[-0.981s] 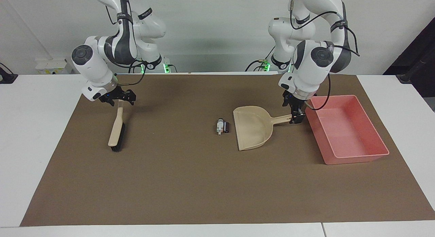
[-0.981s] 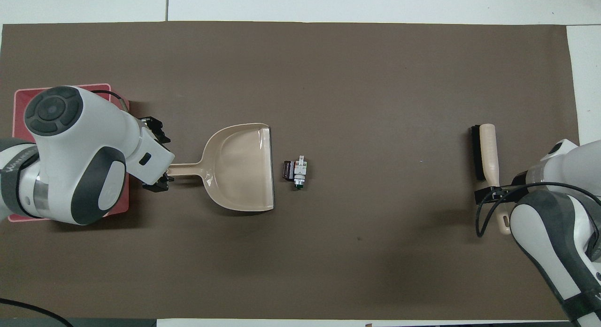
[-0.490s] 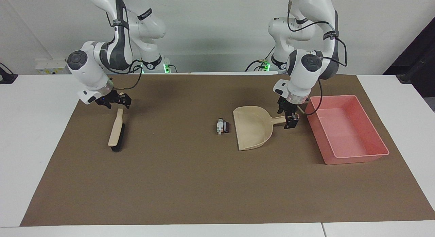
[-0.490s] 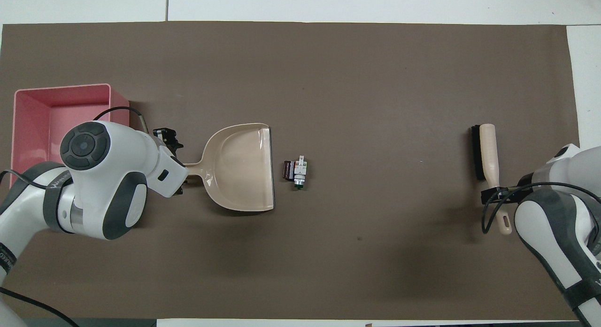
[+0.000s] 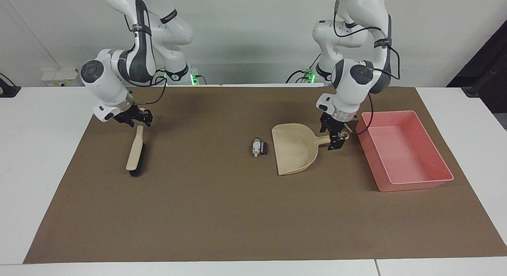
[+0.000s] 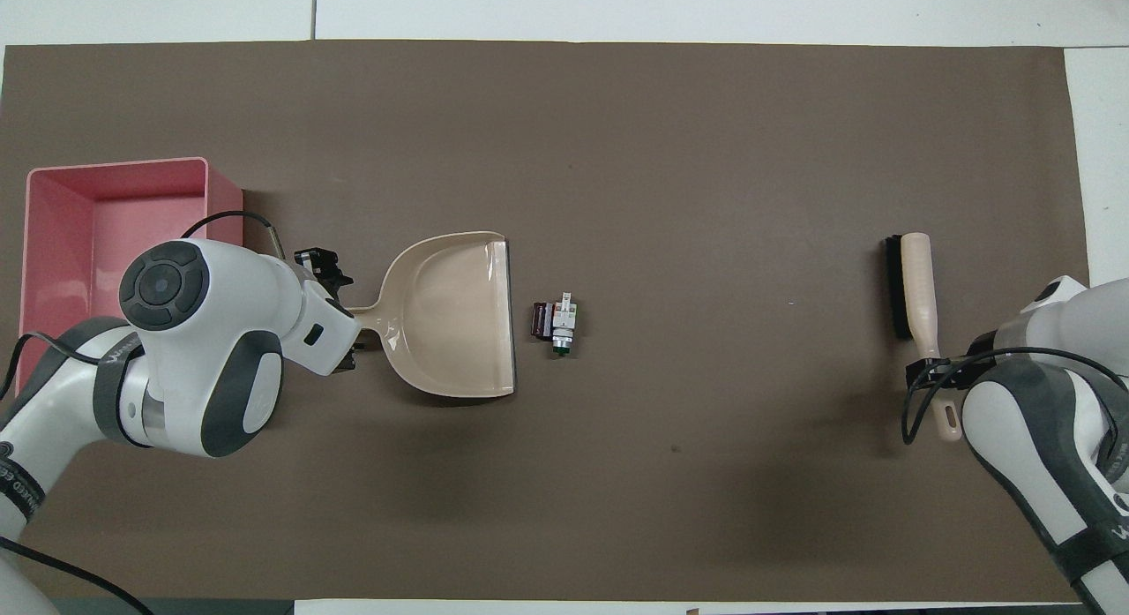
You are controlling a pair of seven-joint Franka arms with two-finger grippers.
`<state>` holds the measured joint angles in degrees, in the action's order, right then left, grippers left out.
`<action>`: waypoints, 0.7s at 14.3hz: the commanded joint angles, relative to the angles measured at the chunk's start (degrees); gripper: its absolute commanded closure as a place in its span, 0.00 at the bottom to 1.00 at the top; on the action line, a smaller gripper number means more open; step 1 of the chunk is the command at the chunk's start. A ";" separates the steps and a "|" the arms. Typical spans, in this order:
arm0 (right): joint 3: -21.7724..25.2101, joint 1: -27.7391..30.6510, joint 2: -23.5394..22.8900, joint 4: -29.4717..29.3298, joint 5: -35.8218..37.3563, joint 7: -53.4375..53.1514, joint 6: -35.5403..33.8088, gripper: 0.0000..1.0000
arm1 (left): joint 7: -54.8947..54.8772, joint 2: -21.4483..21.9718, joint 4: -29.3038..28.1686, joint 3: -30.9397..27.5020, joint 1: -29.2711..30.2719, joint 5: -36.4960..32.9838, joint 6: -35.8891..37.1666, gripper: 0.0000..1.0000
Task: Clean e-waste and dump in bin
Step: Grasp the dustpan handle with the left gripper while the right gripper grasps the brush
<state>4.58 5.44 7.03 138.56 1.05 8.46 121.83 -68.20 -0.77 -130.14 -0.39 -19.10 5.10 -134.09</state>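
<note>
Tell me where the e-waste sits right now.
The e-waste lies on the brown mat near the table's middle, just off the open lip of the dustpan, on the side toward the right arm's end, apart from the brush.

- I see even, bright overhead light; both views are sharp, without blur.
- Soft shadows fall on the brown mat [image 5: 222,212] beneath each arm.
- Faint sheen marks the dustpan [image 6: 450,315]; no edge distortion is apparent.
</note>
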 commanded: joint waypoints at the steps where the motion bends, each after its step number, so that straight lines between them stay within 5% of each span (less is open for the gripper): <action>1: -0.19 0.54 0.71 1.44 -1.05 2.00 1.30 0.45 | 0.61 0.86 -1.70 -0.23 -0.32 1.40 -1.70 0.07; 6: -0.19 0.89 0.79 1.80 -1.05 3.75 1.74 0.45 | 0.61 0.86 -1.79 -0.23 -0.14 1.49 -1.52 0.12; 10: -0.19 1.33 0.88 2.15 -1.05 4.20 2.09 0.61 | 0.61 -0.19 -1.79 -0.23 -0.06 1.49 -1.61 0.12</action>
<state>4.64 5.76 7.03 139.40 1.05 10.38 122.57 -67.84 -0.99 -130.82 -0.39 -19.09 5.72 -134.13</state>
